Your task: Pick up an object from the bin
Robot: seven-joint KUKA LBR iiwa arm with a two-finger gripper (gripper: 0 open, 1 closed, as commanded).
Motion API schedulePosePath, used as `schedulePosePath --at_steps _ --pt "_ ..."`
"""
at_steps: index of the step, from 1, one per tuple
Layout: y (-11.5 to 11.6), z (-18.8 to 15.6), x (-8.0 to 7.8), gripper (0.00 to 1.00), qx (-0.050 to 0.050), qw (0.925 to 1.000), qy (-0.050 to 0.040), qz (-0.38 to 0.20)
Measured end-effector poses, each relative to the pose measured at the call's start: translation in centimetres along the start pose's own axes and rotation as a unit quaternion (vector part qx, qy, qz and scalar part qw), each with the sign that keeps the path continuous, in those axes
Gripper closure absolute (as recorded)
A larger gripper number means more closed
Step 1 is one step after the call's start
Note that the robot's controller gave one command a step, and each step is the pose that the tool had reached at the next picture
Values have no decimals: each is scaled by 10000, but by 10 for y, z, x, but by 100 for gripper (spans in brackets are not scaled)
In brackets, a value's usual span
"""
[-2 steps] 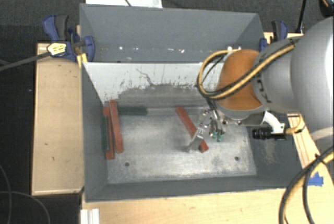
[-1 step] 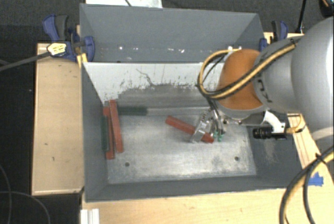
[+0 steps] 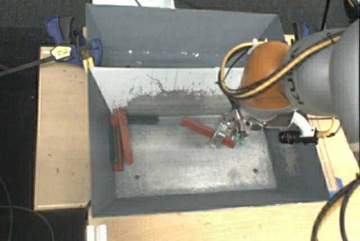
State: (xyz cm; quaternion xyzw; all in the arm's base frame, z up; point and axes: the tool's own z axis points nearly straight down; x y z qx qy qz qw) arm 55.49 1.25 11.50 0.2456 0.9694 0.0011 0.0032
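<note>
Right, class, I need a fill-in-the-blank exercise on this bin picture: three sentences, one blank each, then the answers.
1. The gripper is at the ____ end, as the camera sees it, of the long flat red bar lying slantwise mid-bin.
2. In the grey metal bin, two more red bars lie along the ____ wall.
3. The arm's rounded wrist cover is ____ in colour.

Missing words: right; left; orange.
</note>
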Motion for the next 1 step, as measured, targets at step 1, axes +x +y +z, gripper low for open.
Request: schedulePosePath --at_steps 1 --pt "5 -117 -2 100 -11 9998 -16 -215"
